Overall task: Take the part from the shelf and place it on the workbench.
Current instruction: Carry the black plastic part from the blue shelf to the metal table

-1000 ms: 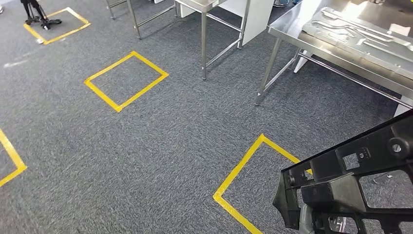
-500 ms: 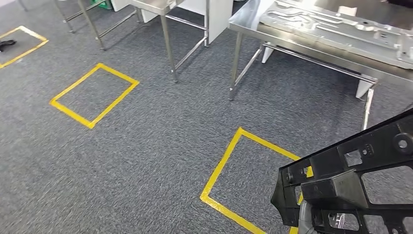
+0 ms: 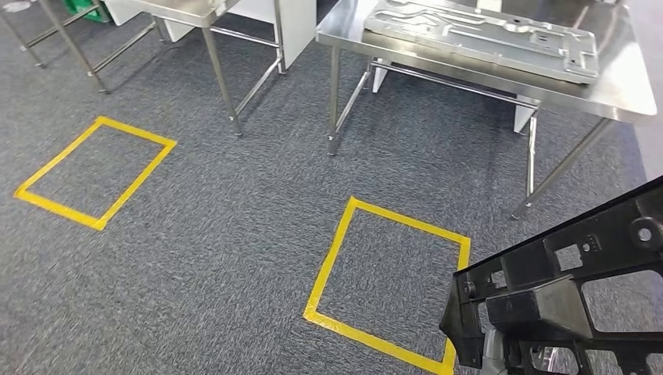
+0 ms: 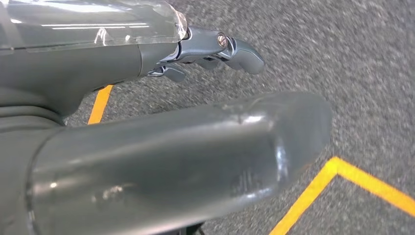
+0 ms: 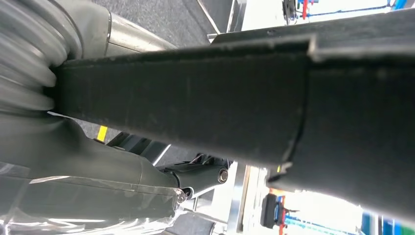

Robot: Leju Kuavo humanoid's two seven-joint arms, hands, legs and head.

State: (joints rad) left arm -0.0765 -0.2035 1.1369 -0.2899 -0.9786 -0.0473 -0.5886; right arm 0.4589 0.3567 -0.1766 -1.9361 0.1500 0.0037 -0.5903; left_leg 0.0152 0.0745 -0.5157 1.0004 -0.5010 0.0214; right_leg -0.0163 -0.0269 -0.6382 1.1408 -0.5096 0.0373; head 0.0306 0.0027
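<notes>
The black plastic part (image 3: 571, 297) occupies the lower right of the head view. It is a frame-like piece with rectangular cut-outs and round holes, tilted so that its upper edge rises toward the right edge of the frame. It is carried above the grey carpet floor (image 3: 219, 258), well apart from the steel bench (image 3: 625, 94) in the upper right of the head view.

The right hand (image 5: 98, 171) holds the part: in the right wrist view the black bar (image 5: 235, 93) of the part lies across the hand, against the grey ribbed cover, with dark fingers (image 5: 205, 174) curled beneath it.

The left hand (image 4: 186, 98) shows in the left wrist view above the carpet. Its thick thumb and darker fingers (image 4: 230, 46) are apart, and nothing lies between them.

A large stamped metal panel (image 3: 485, 35) lies flat on the bench top. A second steel bench (image 3: 195, 12) stands at the upper left of the head view. Two yellow tape squares mark the floor: one (image 3: 391, 285) at centre bottom just in front of the bench, the other (image 3: 94, 172) at the left.
</notes>
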